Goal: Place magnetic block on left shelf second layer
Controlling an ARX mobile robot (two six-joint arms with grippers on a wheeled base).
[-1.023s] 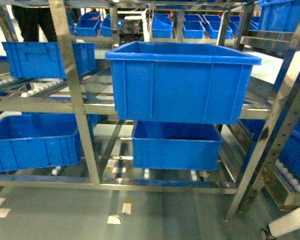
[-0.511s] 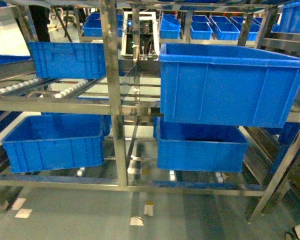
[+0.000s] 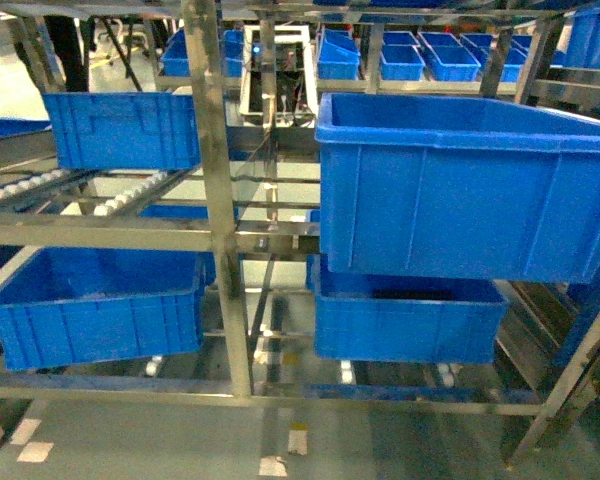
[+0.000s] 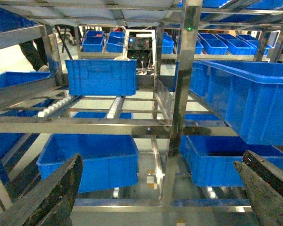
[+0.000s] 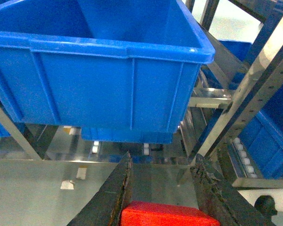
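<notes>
The small red magnetic block (image 5: 169, 214), with slightly rounded edges, is seen at the bottom edge of the right wrist view, held between the two dark fingers of the right gripper (image 5: 163, 207). The jaws are closed only as far as the block's width, one finger on each side. It is carried low and clear of the rack, below the large deep blue plastic tub (image 5: 99, 66) that fills the view ahead of it.

The left gripper (image 4: 155, 197) is held wide apart and nothing lies between its dark fingers; it is judged to be kept idle while the other arm carries the load.

In the head view neither gripper is visible. The shiny stainless-steel rack with perforated uprights (image 3: 212, 190) is divided by a central upright into a left and a right bay. In the left bay, the second layer (image 3: 100, 195) is formed by sloped roller rails, on which a blue tub (image 3: 120, 128) rests toward the rear; the front of the rails is bare. A lower blue tub (image 3: 95, 310) sits beneath it.

The block is judged to lie in front of the right bay, well apart from the left shelf second layer, so placement is not yet begun. A move across the central upright is judged necessary.
</notes>
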